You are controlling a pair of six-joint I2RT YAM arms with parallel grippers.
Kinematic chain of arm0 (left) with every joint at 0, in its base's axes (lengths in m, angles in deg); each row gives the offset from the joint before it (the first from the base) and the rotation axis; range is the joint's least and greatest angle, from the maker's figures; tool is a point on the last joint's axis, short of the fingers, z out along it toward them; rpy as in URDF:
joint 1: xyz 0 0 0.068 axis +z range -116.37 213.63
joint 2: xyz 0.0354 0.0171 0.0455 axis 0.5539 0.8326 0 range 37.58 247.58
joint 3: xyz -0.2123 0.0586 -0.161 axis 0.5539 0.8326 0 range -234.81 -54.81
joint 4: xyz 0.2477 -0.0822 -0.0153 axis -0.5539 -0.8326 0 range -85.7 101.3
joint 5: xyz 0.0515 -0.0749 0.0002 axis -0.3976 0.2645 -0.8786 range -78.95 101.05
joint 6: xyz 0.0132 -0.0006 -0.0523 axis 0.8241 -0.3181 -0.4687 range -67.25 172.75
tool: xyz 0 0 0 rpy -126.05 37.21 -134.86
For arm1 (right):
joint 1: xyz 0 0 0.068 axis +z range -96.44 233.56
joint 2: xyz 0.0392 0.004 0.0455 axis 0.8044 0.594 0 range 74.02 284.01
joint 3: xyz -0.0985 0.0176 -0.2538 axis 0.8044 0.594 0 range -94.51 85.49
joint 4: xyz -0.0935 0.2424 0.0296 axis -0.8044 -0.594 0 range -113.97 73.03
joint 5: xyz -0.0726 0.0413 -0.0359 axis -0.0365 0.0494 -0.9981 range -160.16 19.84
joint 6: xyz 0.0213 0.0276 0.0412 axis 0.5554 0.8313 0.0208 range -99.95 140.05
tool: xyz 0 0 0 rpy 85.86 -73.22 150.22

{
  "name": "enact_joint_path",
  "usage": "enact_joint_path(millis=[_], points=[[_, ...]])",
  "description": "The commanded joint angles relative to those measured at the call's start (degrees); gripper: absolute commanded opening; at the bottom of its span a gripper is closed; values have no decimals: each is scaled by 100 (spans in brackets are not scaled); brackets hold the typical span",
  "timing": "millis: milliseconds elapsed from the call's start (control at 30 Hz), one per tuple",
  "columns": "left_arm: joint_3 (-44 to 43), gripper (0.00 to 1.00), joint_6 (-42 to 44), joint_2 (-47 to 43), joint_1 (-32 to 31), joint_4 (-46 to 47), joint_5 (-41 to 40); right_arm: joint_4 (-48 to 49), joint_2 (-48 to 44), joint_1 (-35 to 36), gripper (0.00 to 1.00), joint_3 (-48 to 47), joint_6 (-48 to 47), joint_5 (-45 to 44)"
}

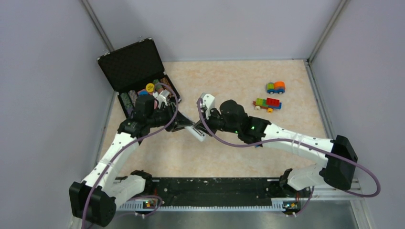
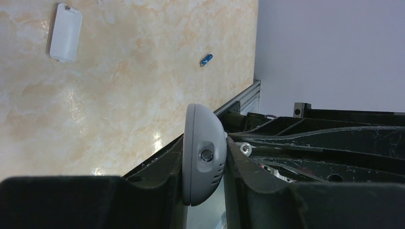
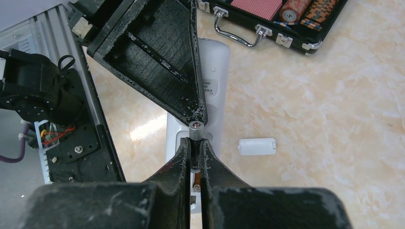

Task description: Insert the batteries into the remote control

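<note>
Nearest your right wrist camera, the right gripper [image 3: 195,144] has its two fingers squeezed together on the dark battery [image 3: 196,127]. The battery stands upright between the tips, its metal cap showing just above them. It sits over the near end of the white remote [image 3: 217,71], which stretches away from you with a small printed label facing up. You cannot tell whether the battery touches the remote.

The black finger slanting across the remote's left side belongs to the left gripper [image 2: 204,167]. In your left wrist view that gripper is clamped on the remote's rounded end, which stands on edge between the two fingers.

The blue battery [image 2: 206,59] lies loose on the table [image 1: 229,157], close to the edge by the wall and apart from both grippers. The white battery cover [image 2: 66,32] lies flat on the table, well apart from the blue battery. From the right wrist it shows near the remote, on its right.

From above, you see both arms reaching in so the grippers meet over the middle of the table, left of centre. The black case [image 1: 138,71] stands open at the back left corner, just behind the left gripper. Two toy cars [image 1: 275,87] sit at the back right, well apart from the arms.
</note>
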Motion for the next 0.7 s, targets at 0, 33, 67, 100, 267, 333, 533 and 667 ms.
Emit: enact_joint_path(millis=[0, 33, 67, 100, 267, 333, 533, 667], points=[[-242, 0, -58, 3, 25, 164, 145, 133, 97, 66, 0, -7, -74, 74], [-245, 0, -51, 6, 30, 167, 151, 117, 113, 64, 0, -2, -74, 49], [-246, 0, -49, 11, 26, 160, 152, 100, 123, 63, 0, 0, -76, 35], [-242, 0, -51, 16, 25, 157, 154, 82, 127, 56, 0, 6, -93, 22], [-251, 0, -14, 16, 25, 124, 150, -48, 180, 63, 0, -21, -167, -48], [-257, 0, -18, 28, 25, 128, 148, -130, 212, 63, 0, -62, -202, -30], [-298, 0, -14, 63, 25, 119, 183, -232, 253, 57, 0, -27, -316, -42], [-316, 0, -37, 95, 25, 115, 203, -238, 245, 62, 0, 38, -320, -65]])
